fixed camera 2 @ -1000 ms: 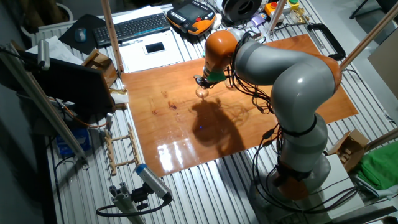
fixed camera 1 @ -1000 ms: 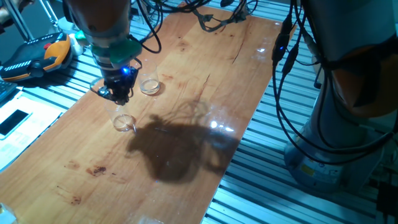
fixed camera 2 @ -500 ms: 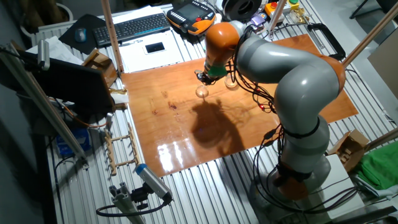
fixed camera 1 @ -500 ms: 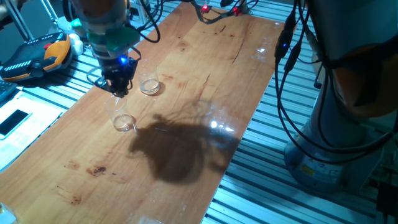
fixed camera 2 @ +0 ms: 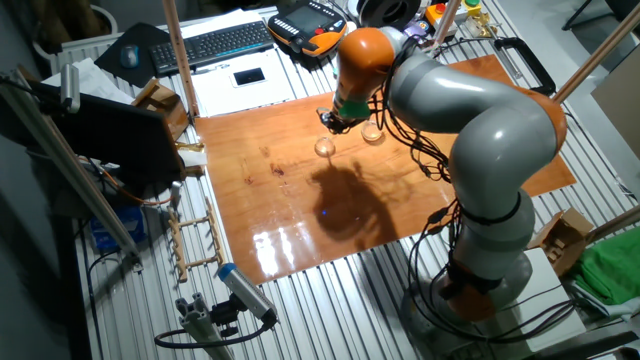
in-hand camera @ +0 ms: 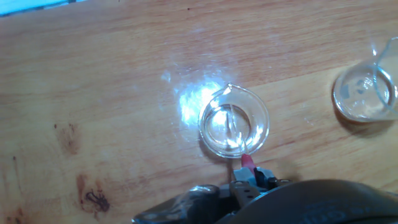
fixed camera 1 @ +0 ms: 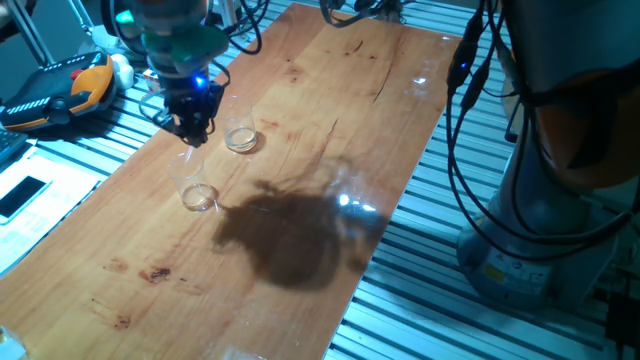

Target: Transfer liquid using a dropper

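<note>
My gripper (fixed camera 1: 193, 132) hangs over the left part of the wooden table (fixed camera 1: 330, 150) and is shut on the dropper (fixed camera 1: 188, 163), a thin clear pipette pointing down. In the hand view its pink end (in-hand camera: 247, 162) sits at my fingers, and its clear stem runs down over a small clear cup (in-hand camera: 234, 121). That cup (fixed camera 1: 199, 195) stands right below the gripper (fixed camera 2: 331, 122). I cannot tell whether the tip still reaches inside it. A second clear cup (fixed camera 1: 240, 137) stands just to the right, also seen in the hand view (in-hand camera: 364, 93).
An orange and black teach pendant (fixed camera 1: 58, 88) lies off the table's left edge beside a phone (fixed camera 1: 22, 195). A keyboard (fixed camera 2: 220, 42) lies behind the table. Black cables (fixed camera 1: 470, 120) hang along the right edge by the robot base (fixed camera 2: 480, 270).
The gripper has risen straight up with the dropper, from just above the lower cup's rim to well above it. Both cups have stayed in place.
</note>
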You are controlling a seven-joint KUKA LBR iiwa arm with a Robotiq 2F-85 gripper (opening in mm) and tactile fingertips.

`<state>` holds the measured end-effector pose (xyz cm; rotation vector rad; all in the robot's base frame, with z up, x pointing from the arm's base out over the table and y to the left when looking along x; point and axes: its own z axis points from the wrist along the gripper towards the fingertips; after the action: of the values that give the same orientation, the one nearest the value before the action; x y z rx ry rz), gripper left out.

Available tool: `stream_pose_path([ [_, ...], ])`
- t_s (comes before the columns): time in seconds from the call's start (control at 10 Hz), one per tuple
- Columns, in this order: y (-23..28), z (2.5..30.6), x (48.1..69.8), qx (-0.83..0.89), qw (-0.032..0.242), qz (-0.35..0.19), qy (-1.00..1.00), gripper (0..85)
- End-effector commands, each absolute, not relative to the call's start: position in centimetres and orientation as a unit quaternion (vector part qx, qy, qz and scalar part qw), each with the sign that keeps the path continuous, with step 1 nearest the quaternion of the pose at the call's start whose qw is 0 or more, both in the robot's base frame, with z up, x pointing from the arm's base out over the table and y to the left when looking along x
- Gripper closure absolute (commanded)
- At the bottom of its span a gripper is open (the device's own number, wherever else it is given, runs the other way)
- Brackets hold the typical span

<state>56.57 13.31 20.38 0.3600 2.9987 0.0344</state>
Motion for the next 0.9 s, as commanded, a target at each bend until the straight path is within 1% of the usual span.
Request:
stream_pose_path([
  [0.0, 13.1, 20.7, 56.4, 0.121, 0.060, 0.012, 0.991, 84.0],
  [0.2, 12.4, 21.7, 55.9, 0.131, 0.061, 0.017, 0.989, 84.0],
  [0.4, 11.9, 22.1, 55.6, 0.140, 0.067, 0.020, 0.988, 84.0],
  [0.6, 11.4, 22.3, 55.4, 0.149, 0.075, 0.015, 0.986, 84.0],
  [0.8, 11.2, 22.2, 55.5, 0.158, 0.075, -0.003, 0.985, 84.0],
])
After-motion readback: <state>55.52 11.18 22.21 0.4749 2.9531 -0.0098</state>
